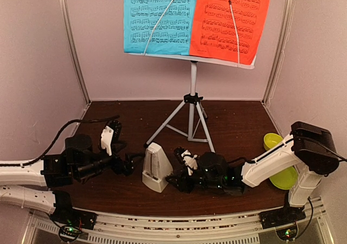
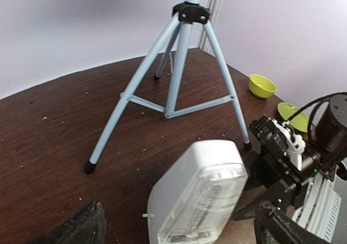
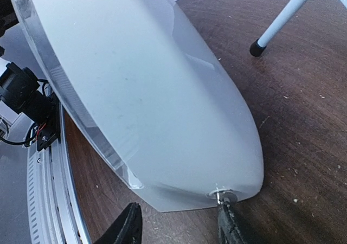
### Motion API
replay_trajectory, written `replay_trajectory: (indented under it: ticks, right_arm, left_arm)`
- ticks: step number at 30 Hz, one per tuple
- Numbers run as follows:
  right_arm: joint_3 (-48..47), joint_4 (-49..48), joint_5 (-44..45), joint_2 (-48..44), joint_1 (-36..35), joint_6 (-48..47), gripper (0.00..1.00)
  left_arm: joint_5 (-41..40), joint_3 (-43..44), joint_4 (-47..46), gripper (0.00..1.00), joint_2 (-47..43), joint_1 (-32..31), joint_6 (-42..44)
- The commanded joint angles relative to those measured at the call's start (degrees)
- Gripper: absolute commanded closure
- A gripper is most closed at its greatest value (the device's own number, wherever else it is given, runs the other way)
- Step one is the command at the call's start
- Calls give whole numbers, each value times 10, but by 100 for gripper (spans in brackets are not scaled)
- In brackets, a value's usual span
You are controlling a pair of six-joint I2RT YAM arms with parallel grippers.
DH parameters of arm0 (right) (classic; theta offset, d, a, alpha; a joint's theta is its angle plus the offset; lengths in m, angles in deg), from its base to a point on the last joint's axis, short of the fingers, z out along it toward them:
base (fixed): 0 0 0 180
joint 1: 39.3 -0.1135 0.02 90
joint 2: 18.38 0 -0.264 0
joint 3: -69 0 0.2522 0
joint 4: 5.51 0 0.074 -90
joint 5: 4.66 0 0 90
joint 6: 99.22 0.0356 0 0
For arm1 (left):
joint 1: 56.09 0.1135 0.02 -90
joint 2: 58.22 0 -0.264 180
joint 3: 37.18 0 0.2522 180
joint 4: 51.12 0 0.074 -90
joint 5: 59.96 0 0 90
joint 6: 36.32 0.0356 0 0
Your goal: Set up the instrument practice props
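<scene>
Top external alone shows the blue sheet (image 1: 157,16).

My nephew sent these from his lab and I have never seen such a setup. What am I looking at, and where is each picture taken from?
These are two robot arms bolted at the near edge of a table. The wide picture comes from a fixed camera above and behind them. The other two come from a camera on each wrist, looking past that arm's two-fingered tool. On the table stands a white music stand carrying a blue sheet and a red-orange sheet. In front of it, between the arms, stands a small white metronome. A yellow-green bowl and plate sit at the right. The left tool is wide open, one finger on each side of the metronome. The right tool is close against the metronome, fingers apart; whether it grips, I cannot tell.
</scene>
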Motion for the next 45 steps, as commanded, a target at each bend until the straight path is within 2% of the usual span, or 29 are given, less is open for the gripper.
replay_trajectory:
  ticks: [1, 7, 14, 22, 26, 33, 35, 40, 45]
  right_arm:
    - [34, -37, 44, -35, -1, 16, 48]
    - [50, -34, 70, -48, 3, 10, 40]
    - [67, -53, 84, -57, 4, 10, 27]
    - [82, -72, 109, -61, 6, 7, 25]
    - [82, -78, 104, -55, 7, 9, 26]
    - [84, -108, 105, -39, 7, 31, 30]
    - [83, -119, 103, -31, 8, 37, 33]
    - [81, -129, 103, -35, 8, 32, 39]
    - [96, -157, 72, -49, 8, 18, 40]
  left_arm:
    - [-38, 18, -8, 2, 17, -34, -19]
    - [-74, 52, -50, 2, 107, -68, -26]
    - [-102, 117, -29, 2, 232, -69, -57]
    - [-129, 135, -35, 5, 311, -68, -98]
    - [-122, 132, -51, 17, 333, -67, -100]
    - [-114, 140, -64, 49, 326, -68, -67]
    - [-104, 150, -61, 55, 316, -71, -44]
    - [-124, 172, -51, 60, 287, -86, 0]
    - [-98, 162, -105, 65, 243, -108, 107]
